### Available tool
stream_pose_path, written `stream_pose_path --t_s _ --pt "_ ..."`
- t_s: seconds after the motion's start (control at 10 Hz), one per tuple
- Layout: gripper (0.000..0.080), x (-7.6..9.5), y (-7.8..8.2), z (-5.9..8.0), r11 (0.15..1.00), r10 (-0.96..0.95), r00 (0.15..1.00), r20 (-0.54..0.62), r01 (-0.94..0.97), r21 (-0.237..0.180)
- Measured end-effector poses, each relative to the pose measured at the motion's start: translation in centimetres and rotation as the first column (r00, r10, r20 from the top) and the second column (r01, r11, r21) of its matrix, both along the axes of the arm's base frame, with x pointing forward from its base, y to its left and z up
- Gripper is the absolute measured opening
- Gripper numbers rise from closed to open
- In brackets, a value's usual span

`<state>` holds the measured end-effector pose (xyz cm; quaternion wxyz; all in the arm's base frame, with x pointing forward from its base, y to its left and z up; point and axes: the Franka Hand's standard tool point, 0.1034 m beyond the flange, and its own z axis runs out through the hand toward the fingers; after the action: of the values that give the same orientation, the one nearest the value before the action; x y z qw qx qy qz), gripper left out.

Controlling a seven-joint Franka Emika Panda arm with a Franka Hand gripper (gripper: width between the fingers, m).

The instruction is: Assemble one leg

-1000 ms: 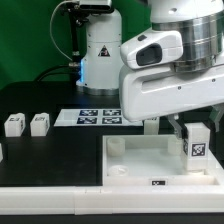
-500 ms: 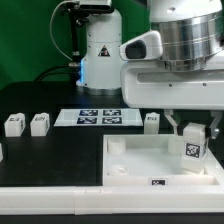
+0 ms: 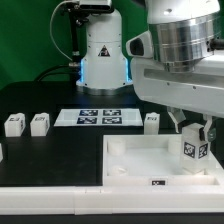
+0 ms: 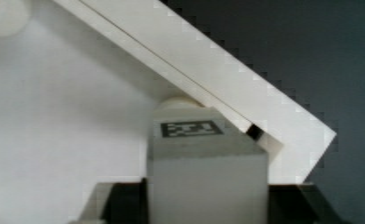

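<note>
My gripper (image 3: 193,135) is shut on a white leg (image 3: 193,148) with a black-and-white tag, holding it upright over the near right corner of the large white tray-like piece (image 3: 130,170). In the wrist view the leg (image 4: 204,150) sits between my dark fingers (image 4: 122,203), its tagged end close to the tray's raised rim (image 4: 197,65). Three more legs stand on the black table: two (image 3: 14,124) (image 3: 40,123) at the exterior view's left and one (image 3: 152,121) behind the tray.
The marker board (image 3: 95,117) lies behind the tray. A white robot base (image 3: 103,50) stands at the back. Another small white part (image 3: 1,152) shows at the left edge.
My gripper has turned in place with the leg.
</note>
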<state>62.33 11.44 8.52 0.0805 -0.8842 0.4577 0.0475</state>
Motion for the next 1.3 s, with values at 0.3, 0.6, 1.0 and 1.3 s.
stream_pose_path --t_s 0.3,0.6,1.0,1.3 --pt "0.0566 -0.2 0.5 -0.1 0.991 0.136 0.99 0.022 -0.136 -0.001" --pt "0.0644 -0.1 0.7 0.1 0.789 0.614 0.784 0.089 -0.611 -0.059" --pt "0.0649 -0.1 0.7 -0.5 0.306 0.951 0.292 0.103 -0.935 -0.181" --pt "0.0649 -0.4 0.4 -0.8 0.28 0.959 0.263 0.109 -0.941 -0.188"
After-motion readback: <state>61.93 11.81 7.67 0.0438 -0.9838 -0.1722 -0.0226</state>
